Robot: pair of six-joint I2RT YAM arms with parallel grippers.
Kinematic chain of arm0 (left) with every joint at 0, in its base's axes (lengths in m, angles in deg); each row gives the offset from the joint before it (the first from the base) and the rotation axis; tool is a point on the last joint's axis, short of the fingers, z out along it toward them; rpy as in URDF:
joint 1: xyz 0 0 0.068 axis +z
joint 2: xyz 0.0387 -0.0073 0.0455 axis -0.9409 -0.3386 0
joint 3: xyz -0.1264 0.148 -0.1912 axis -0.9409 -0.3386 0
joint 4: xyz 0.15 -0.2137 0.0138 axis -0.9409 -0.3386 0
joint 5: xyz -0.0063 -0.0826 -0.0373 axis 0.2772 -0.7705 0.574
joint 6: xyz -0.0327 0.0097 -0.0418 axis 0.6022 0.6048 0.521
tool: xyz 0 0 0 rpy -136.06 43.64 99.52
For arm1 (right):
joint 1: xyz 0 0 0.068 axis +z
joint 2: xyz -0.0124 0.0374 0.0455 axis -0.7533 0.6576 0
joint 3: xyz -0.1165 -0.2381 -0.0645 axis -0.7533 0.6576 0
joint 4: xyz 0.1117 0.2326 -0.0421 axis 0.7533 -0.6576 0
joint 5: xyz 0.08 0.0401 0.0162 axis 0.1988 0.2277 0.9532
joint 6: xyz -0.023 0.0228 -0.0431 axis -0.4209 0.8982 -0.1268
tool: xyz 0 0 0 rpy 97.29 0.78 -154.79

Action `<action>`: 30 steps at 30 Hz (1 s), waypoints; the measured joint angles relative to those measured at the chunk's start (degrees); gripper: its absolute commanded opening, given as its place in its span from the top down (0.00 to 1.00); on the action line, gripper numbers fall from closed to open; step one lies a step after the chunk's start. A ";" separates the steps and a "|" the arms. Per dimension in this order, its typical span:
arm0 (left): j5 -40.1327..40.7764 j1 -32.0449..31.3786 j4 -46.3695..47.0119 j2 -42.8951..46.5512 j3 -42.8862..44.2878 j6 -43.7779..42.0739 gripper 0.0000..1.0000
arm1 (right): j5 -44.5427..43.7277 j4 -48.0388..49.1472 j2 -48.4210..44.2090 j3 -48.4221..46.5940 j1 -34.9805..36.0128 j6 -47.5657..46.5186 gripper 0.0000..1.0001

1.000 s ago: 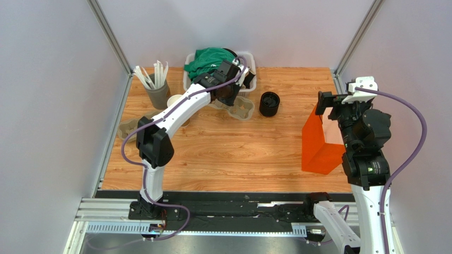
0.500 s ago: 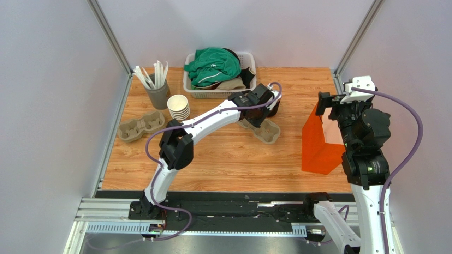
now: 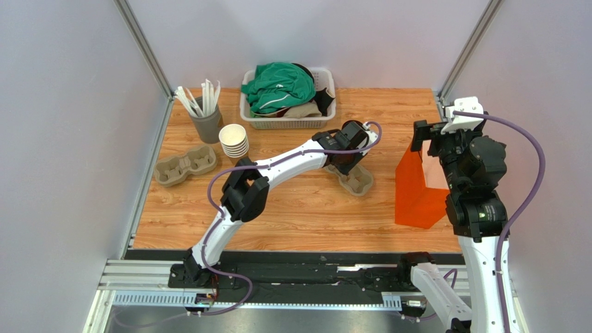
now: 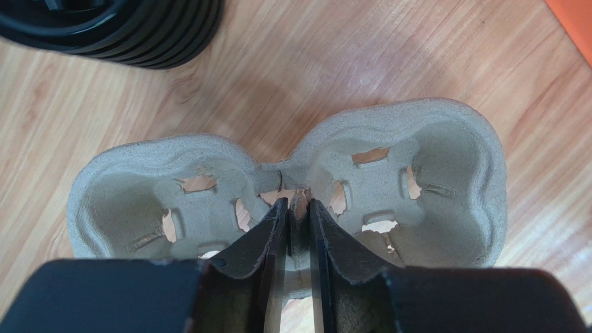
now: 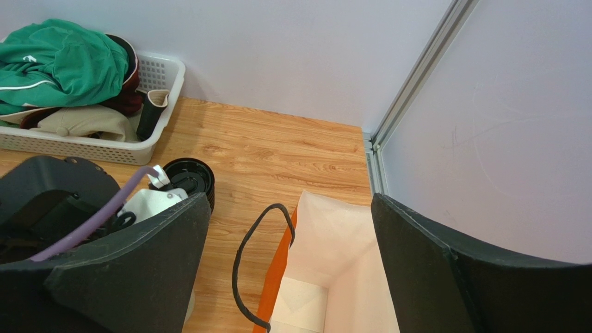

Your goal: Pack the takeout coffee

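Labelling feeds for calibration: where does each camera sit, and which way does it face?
Top external: above and behind the bases, facing down on the table; both arms show.
Left wrist: on the left arm, facing down on the cup carrier; left hand pinching its middle ridge shows.
Right wrist: on the right arm, facing down-forward into the orange bag; open right hand shows.
Shared: both wrist views catch the lid stack.

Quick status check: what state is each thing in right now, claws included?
cup carrier: both wells empty
orange bag: upright, mouth open
left claw: shut on the cup carrier's centre ridge
right claw: open, above the orange bag
second cup carrier: empty
laundry basket: full of clothes
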 measured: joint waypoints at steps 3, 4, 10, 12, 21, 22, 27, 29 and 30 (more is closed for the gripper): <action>0.15 -0.35 1.18 -2.36 0.85 -0.17 0.71 | 0.00 0.02 0.22 0.00 0.00 -0.15 0.08; 0.15 -0.37 1.36 -2.80 0.92 -0.20 0.69 | 0.00 0.04 0.44 0.00 0.00 -0.15 0.08; 0.15 -0.33 2.29 -4.20 1.11 -0.22 0.63 | 0.00 0.28 2.21 0.15 0.00 -0.13 0.16; 0.02 -0.33 2.47 -4.22 1.46 -0.22 0.60 | -0.02 0.37 3.10 0.28 0.00 -0.13 0.19; -0.33 -0.33 3.65 -3.76 3.34 -0.17 0.34 | -0.92 1.42 6.56 2.16 0.00 -0.11 0.21; -0.35 -0.33 3.72 -3.58 3.34 -0.04 0.33 | -1.11 1.42 6.62 2.21 0.00 -0.11 0.22; -0.20 -0.33 3.85 -2.73 3.32 0.04 0.33 | -1.36 1.62 6.51 2.27 0.00 0.04 0.34; -0.02 -0.33 3.67 -2.67 3.32 0.04 0.33 | -1.31 1.62 6.43 2.27 0.00 0.17 0.39; 0.00 -0.31 3.54 -2.67 3.32 0.04 0.32 | -1.29 1.60 6.40 2.27 0.00 0.28 0.41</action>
